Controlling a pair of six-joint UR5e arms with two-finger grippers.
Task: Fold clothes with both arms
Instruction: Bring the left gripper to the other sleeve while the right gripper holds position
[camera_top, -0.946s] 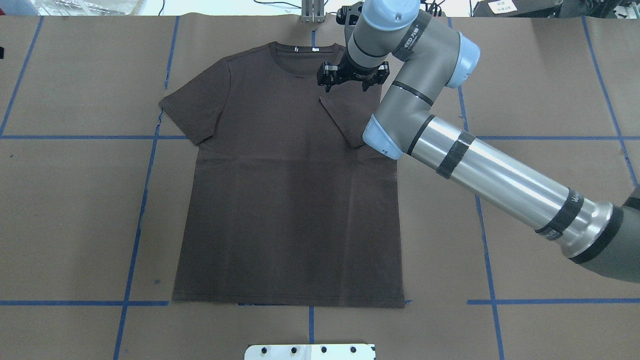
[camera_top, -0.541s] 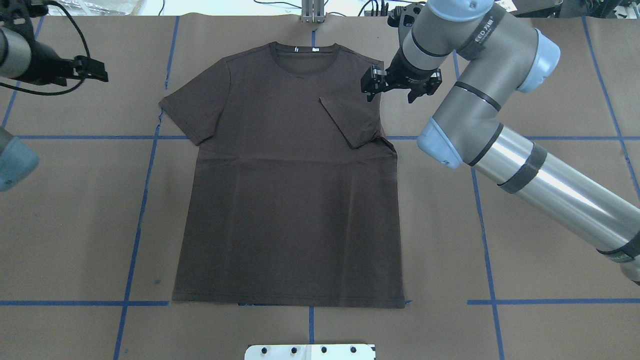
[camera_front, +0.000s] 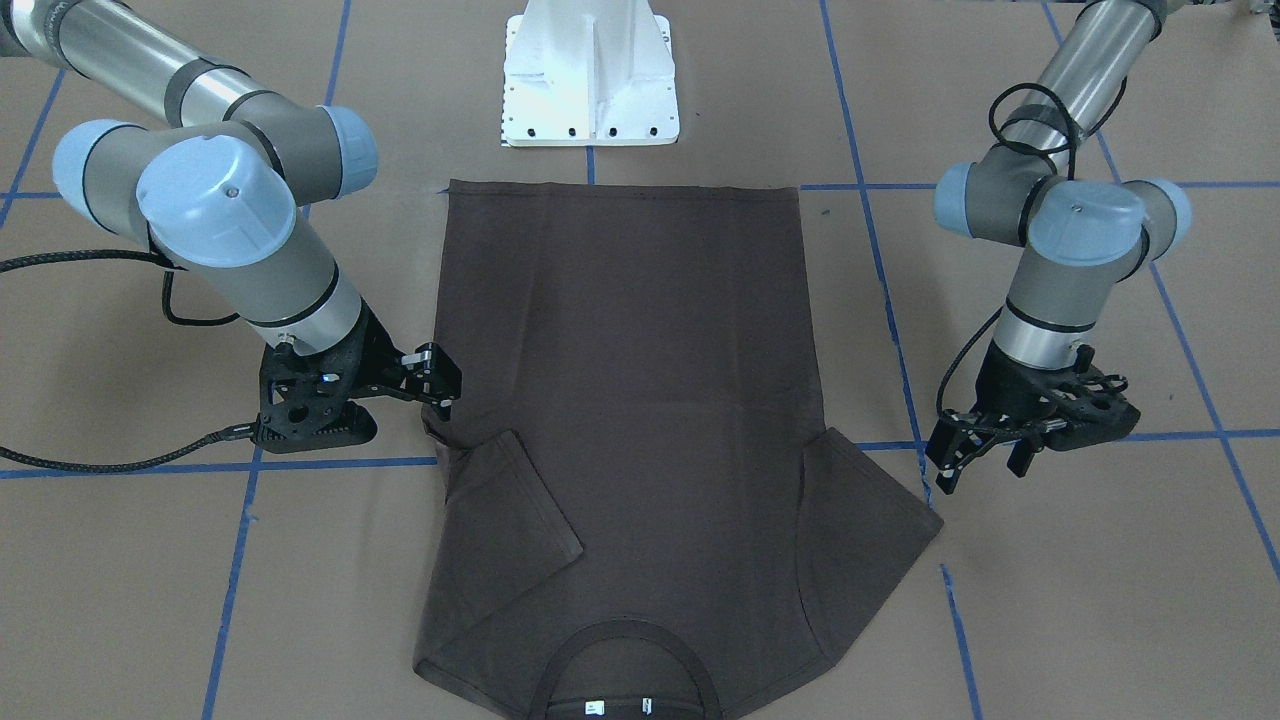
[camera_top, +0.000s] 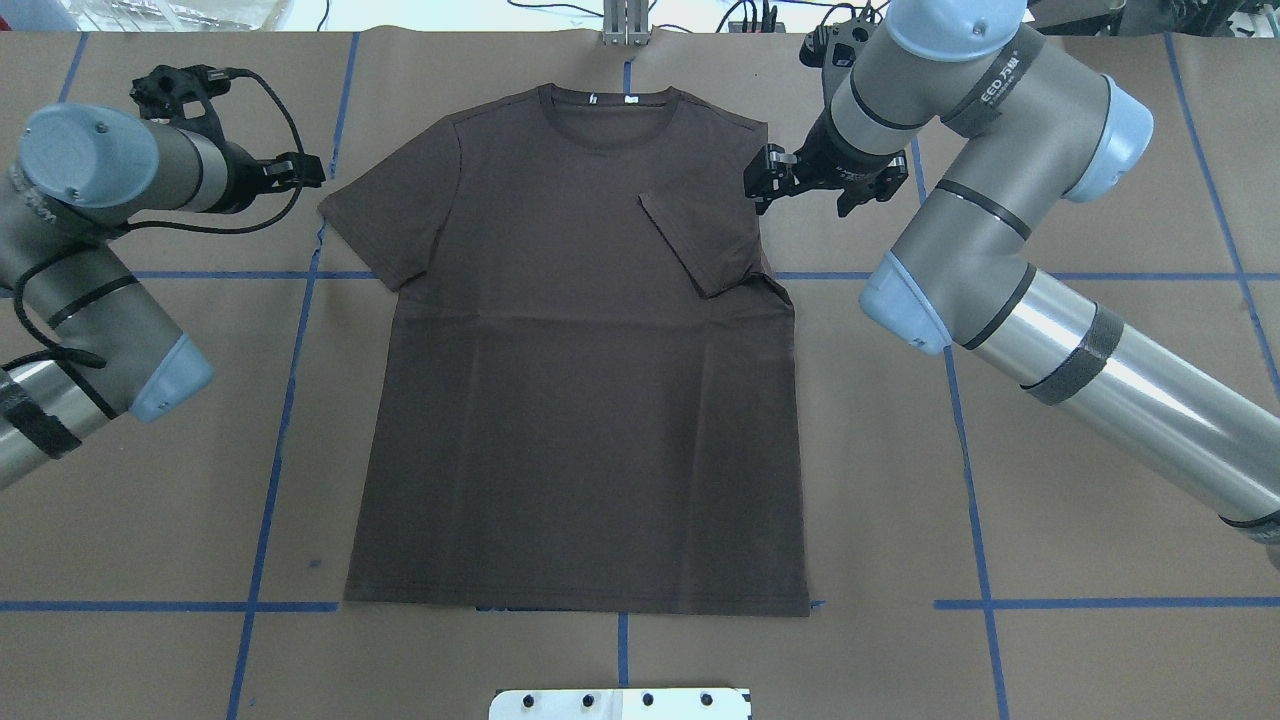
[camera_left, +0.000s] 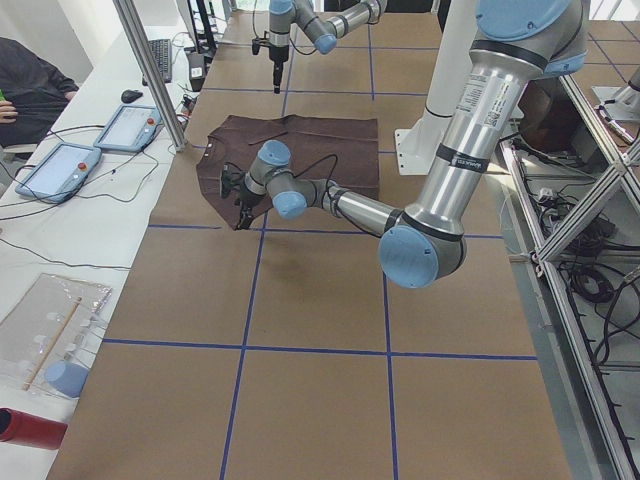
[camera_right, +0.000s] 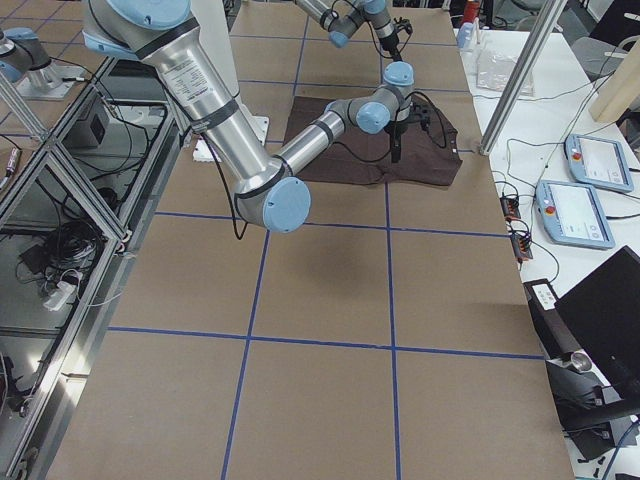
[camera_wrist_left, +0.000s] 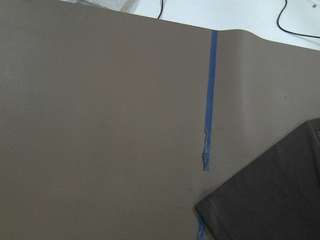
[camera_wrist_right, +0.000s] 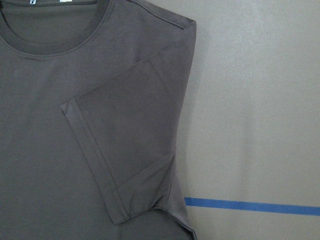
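From the front alone, the left hand shows fingers parted.

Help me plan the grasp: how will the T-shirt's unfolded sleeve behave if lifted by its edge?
Probably floppy: the T-shirt lies limp on the paper, its other sleeve folded flat over the chest. Lifted by one edge, the unfolded sleeve would likely drape and tug the shoulder. It looks thin and light; a push might wrinkle it.

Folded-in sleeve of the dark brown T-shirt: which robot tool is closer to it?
Right. The right tool is just beside the folded sleeve, off the dark brown T-shirt's edge; the left tool is across the shirt, next to its flat sleeve.
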